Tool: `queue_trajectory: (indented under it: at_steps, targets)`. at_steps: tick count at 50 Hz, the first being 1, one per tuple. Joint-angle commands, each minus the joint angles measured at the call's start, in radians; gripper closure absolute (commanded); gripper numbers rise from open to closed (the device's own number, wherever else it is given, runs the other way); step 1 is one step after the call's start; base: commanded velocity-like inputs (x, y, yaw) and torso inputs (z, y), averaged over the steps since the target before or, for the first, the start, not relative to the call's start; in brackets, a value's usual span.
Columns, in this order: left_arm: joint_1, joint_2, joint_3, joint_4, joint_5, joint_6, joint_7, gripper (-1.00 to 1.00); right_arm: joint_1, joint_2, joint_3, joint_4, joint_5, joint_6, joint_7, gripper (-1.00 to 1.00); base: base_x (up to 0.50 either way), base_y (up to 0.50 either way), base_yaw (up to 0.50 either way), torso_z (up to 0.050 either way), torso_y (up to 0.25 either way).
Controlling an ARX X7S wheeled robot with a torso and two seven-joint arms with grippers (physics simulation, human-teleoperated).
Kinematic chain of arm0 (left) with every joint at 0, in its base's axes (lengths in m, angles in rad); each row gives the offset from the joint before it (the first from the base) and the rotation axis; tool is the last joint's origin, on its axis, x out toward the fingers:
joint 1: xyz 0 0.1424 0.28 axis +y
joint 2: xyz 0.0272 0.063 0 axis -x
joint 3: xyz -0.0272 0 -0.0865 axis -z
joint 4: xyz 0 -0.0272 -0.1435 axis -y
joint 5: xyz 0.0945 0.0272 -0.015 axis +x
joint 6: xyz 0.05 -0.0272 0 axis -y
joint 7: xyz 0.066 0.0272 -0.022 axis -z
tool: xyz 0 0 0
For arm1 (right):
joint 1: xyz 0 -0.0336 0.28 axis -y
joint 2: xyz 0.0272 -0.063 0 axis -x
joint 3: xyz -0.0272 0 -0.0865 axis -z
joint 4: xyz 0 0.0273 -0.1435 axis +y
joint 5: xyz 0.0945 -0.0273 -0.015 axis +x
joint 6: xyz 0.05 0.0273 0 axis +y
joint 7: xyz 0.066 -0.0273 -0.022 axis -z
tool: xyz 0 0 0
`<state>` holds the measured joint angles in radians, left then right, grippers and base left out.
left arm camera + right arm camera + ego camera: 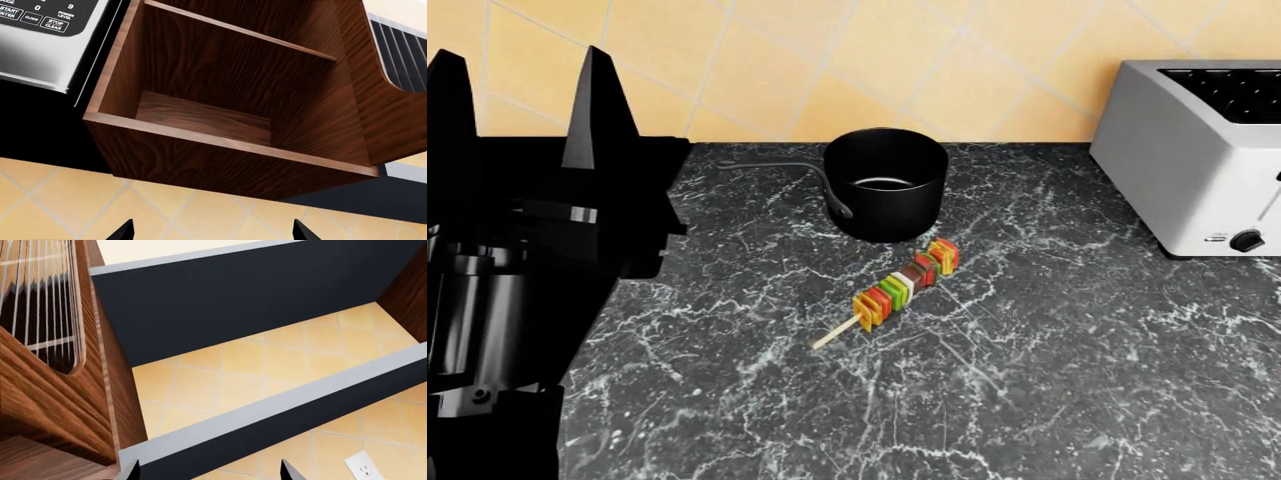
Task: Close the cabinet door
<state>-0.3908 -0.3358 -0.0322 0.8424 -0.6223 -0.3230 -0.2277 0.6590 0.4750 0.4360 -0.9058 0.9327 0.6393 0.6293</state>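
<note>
Still approach step: dark wooden wall cabinet (227,115) open, glass-paned wooden door (47,355) untouched. Left gripper (212,231) prongs apart, right gripper (208,471) too. Next probably push door shut.

Open wooden cabinet (227,125) seen from below.
One shelf (240,31) spans its interior; a microwave panel (40,20) adjoins it, above tiled wall (133,210); left gripper (212,232) tips apart.
</note>
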Motion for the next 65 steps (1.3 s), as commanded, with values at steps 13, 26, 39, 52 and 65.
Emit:
queue_trajectory:
  at_steps: [13, 26, 39, 52, 65]
  targets:
    - [-0.003, -0.014, -0.004, 0.014, -0.028, -0.006, -0.022, -1.0, 0.477, 0.124, -0.19, 0.286, 0.117, 0.145, 0.061, -1.0, 0.0, 0.0, 0.0, 0.0, 0.0]
    - [0.007, -0.018, 0.006, 0.001, -0.023, 0.01, -0.013, -1.0, 0.882, -0.052, -0.509, 0.727, -0.114, 0.031, -0.137, -1.0, 0.0, 0.0, 0.0, 0.0, 0.0]
    - [0.017, -0.019, 0.02, -0.015, -0.016, 0.022, -0.004, -1.0, 0.921, -0.096, -0.616, 0.772, -0.154, 0.026, -0.197, -1.0, 0.0, 0.0, 0.0, 0.005, 0.001]
    - [0.015, -0.032, 0.007, 0.003, -0.038, 0.013, -0.024, -1.0, 0.947, -0.097, -0.714, 0.862, -0.249, -0.003, -0.246, -1.0, 0.0, 0.0, 0.0, 0.003, 0.0]
    - [0.108, -0.142, -0.187, 0.094, -0.137, 0.011, -0.078, -1.0, 0.926, -0.197, -0.809, 1.061, -0.348, -0.185, -0.345, -1.0, 0.0, 0.0, 0.0, 0.002, 0.0]
